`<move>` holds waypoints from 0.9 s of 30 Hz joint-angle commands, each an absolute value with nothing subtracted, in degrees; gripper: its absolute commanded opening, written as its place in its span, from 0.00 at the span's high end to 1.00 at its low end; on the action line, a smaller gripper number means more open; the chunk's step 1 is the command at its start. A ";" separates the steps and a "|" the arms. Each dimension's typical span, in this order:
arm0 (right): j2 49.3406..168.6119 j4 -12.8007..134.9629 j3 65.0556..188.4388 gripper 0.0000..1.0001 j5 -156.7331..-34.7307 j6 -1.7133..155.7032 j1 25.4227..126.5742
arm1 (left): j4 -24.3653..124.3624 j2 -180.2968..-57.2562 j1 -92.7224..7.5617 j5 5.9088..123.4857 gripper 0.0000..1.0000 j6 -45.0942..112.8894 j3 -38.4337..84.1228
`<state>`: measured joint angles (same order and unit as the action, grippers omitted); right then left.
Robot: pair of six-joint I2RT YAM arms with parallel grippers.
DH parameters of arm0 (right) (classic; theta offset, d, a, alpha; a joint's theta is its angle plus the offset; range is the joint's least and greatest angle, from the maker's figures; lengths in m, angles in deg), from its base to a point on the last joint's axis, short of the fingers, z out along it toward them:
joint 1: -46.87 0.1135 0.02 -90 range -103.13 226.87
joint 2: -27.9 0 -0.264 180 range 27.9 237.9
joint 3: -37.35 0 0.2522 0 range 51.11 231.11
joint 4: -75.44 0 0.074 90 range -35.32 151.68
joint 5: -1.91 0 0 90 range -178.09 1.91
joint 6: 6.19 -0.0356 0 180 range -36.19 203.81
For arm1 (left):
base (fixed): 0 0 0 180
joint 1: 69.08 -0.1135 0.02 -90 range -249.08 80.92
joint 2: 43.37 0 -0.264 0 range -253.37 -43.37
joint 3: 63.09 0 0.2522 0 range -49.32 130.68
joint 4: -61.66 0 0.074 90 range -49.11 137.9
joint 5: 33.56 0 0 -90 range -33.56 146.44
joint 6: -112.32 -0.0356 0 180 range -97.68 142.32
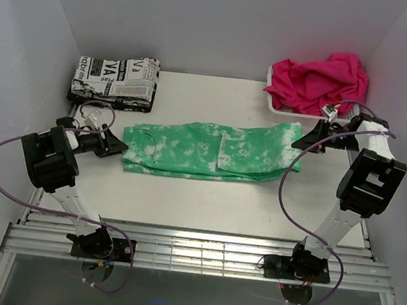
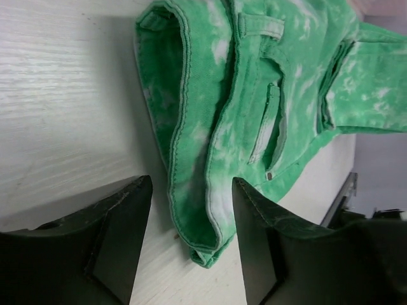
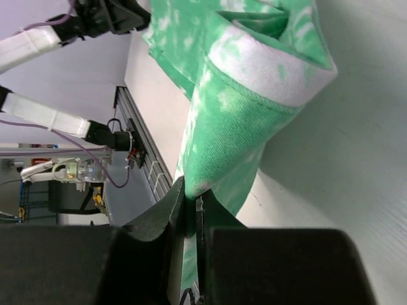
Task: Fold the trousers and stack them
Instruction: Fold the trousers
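The mint-green tie-dye trousers (image 1: 211, 151) lie folded lengthwise across the middle of the table, waistband to the left and leg ends to the right. My left gripper (image 1: 121, 145) sits at the waistband end. In the left wrist view it is open (image 2: 191, 181), with the waistband corner of the trousers (image 2: 254, 95) lying on the table between the fingers, which stand apart from the cloth. My right gripper (image 1: 298, 143) is at the leg end. In the right wrist view it is shut (image 3: 191, 190) on a pinch of the trousers' leg cloth (image 3: 241, 121), lifted off the table.
A folded black-and-white newsprint cloth (image 1: 116, 80) lies at the back left. A hot-pink cloth (image 1: 318, 81) is heaped in a white tray (image 1: 272, 98) at the back right, just behind the right gripper. Metal rails (image 1: 192, 251) run along the near edge.
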<state>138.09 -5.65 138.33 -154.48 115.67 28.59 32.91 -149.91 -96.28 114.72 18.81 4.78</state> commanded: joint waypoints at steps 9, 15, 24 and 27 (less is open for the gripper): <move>130.73 18.67 138.13 0.92 -161.48 87.88 35.69 | 31.99 -151.30 -88.60 117.52 0.82 17.57 2.01; 124.85 49.02 129.98 0.92 -161.22 62.08 43.86 | 32.60 -150.95 -85.69 116.82 1.00 18.19 0.16; 127.91 70.89 125.82 0.92 -154.28 45.32 59.15 | 31.73 -151.21 -85.51 115.94 1.00 17.40 0.60; 130.72 79.85 124.77 0.92 -152.95 39.27 63.02 | 31.11 -150.77 -85.43 115.50 1.00 16.08 0.51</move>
